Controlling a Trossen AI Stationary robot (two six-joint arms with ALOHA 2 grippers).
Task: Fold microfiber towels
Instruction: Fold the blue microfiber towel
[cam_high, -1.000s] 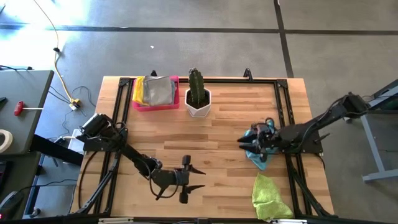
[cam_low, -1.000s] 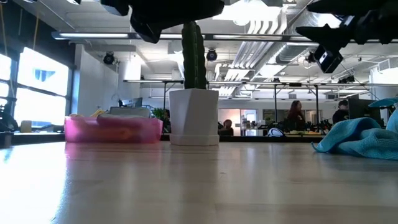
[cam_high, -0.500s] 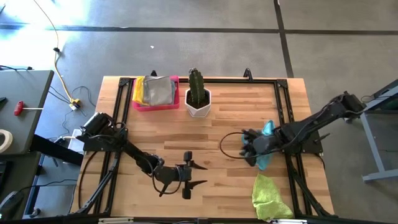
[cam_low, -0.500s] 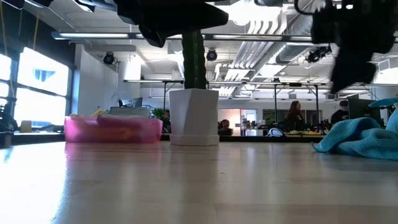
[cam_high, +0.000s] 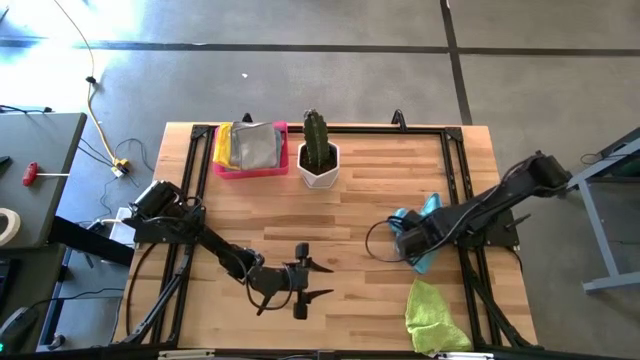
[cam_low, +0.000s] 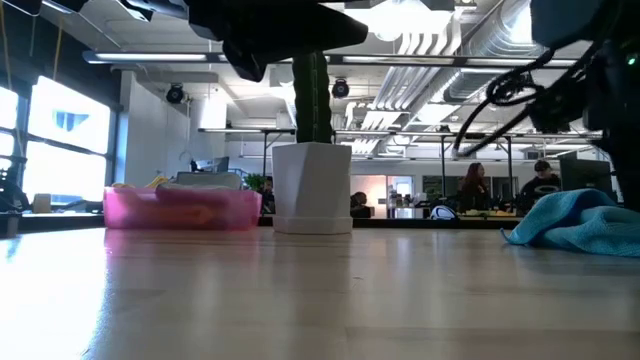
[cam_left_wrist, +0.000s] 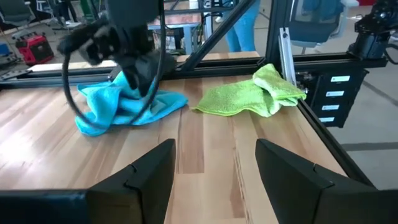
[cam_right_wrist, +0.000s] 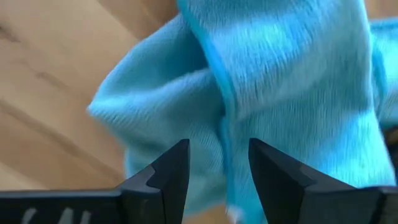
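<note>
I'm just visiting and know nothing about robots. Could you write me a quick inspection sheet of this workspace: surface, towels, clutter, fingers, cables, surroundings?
Surface: wooden table inside a black frame.
Job's things: crumpled blue towel on the right side; lime green towel at the near right edge; folded grey and yellow towels in the pink tray.
Clutter: potted cactus beside the tray.
Grippers: left gripper over the near middle, fingers open, empty; right gripper directly over the blue towel, fingers open.
Cables: yellow cable on the floor, left.
Surroundings: people in the office beyond.

Two dark jointed arms w/ black looping cables, angular jaws.
</note>
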